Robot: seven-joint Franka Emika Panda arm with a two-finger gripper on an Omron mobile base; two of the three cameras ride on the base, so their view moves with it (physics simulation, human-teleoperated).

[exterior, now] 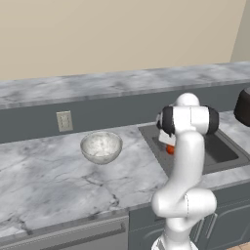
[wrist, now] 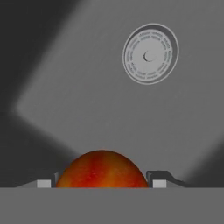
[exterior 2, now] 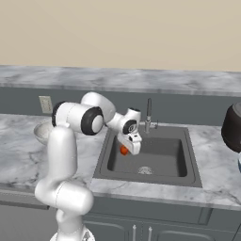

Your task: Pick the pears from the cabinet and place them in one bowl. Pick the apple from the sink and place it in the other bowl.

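The claw (exterior 2: pixel 125 149) is seen lowered into the sink (exterior 2: pixel 179 176), and the apple (wrist: pixel 101 169) is gripped between its two finger tips (wrist: pixel 159 179), which are pressed against the fruit's sides in the hand view. In the right base view the apple (exterior 2: pixel 124 150) is seen as a small red-orange spot at the end of the claw, over the left part of the basin and above the round drain (exterior 2: pixel 145 170). The same drain (wrist: pixel 150 54) is seen on the grey sink floor in the hand view, well apart from the fruit. In the left base view the apple (exterior: pixel 170 150) is partly hidden behind the arm, inside the sink (exterior: pixel 219 156). The faucet (exterior 2: pixel 148 114) is placed at the basin's back edge. A clear glassy bowl (exterior: pixel 101 147) is set on the marble counter (exterior: pixel 49 185) to the left of the sink. A dark rounded appliance (exterior 2: pixel 233 127) is seen on the counter at the right.
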